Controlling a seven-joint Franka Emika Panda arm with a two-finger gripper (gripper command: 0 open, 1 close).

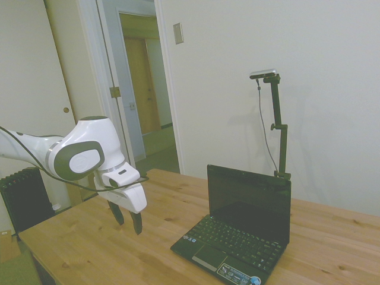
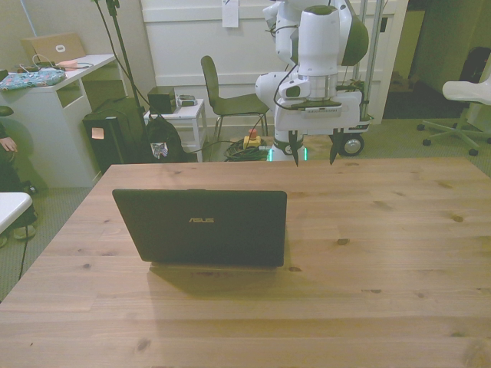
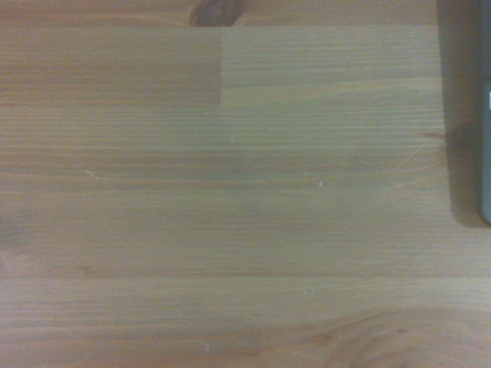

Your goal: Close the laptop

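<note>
The laptop (image 1: 237,234) is seen standing open on the wooden table (image 1: 89,243), its lid upright. The gripper (image 2: 313,150) is held above the table, well apart from the laptop, its jaws spread wide with nothing held between them.

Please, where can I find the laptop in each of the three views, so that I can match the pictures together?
Side view: the laptop stands open at the lower right, screen upright and facing the gripper.
Front view: left of centre, showing only the lid's back with its logo.
Wrist view: only a dark edge at the picture's border, probably the laptop.
Shared landmark: the wooden table under it.
</note>
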